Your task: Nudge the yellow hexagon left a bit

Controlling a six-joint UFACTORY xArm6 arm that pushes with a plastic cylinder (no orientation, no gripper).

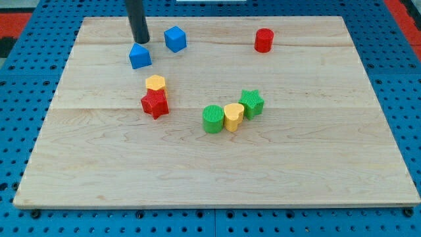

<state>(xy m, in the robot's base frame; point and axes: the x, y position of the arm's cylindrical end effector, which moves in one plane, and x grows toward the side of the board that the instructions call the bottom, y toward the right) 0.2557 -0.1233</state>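
Camera view shows the wooden table first, and on it all the blocks. My rig has no hand with jaws, only a rod, so nothing is apart or clamped; my tip rests near the view's top, just above the blue triangular block and nearly touching it. The blue cube is just to the view's right of my tip.

The yellow hexagon lies below my tip, past the blue triangular block, and it touches the red star under it.

I judge some risks. To push left, I must come to the hexagon's right side. If I go straight down, I shove the blue triangular block into it. If I contact too low, the red star moves also. A push off the centre can turn the hexagon instead of sliding it.
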